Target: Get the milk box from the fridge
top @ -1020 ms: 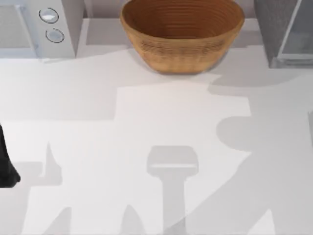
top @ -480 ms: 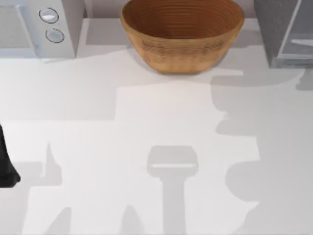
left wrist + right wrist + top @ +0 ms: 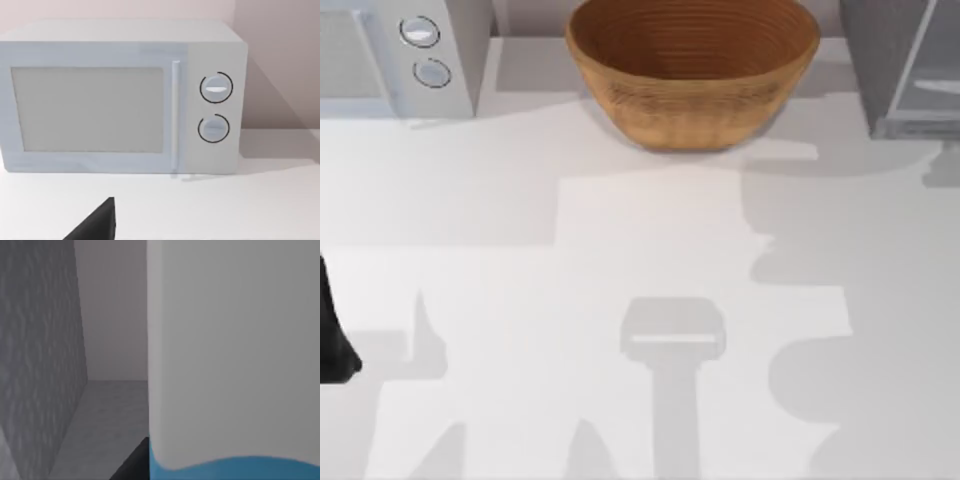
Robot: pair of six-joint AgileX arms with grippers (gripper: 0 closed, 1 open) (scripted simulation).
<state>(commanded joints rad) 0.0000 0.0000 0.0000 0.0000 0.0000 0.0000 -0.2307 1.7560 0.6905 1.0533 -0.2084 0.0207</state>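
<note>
Milk box (image 3: 232,355) is standing inside the fridge (image 3: 40,365), looming right in front of the right gripper, whose grip I cannot tell. Wooden bowl (image 3: 692,70) is sitting between the fridge and white appliance (image 3: 120,97), which the parked left arm (image 3: 332,330) is facing

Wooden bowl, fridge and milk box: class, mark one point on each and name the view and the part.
wooden bowl (image 3: 692,95): top view, ribbed outer wall.
fridge (image 3: 872,60): top view, dark speckled side wall.
milk box (image 3: 235,350): right wrist view, white upper face.
</note>
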